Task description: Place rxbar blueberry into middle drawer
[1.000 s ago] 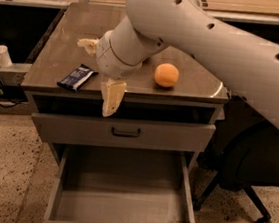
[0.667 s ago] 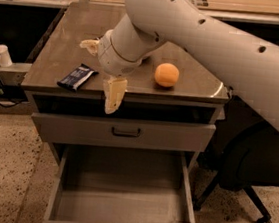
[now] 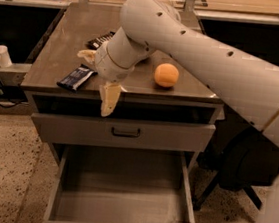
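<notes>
The rxbar blueberry, a dark blue flat bar, lies on the grey cabinet top near its front left edge. My gripper hangs just right of the bar, open and empty. One pale finger sits above the bar's far end. The other finger points down over the cabinet's front edge. The middle drawer is the open one. It is pulled fully out below and holds nothing.
An orange ball sits on the top to the right of my wrist. A black-wrapped bar lies further back, partly behind my arm. The upper drawer with a dark handle is shut. A white cup stands at left, a dark chair at right.
My gripper has shifted slightly down and left, closer to the blue bar. The bar, the orange ball and the drawers have not moved.
</notes>
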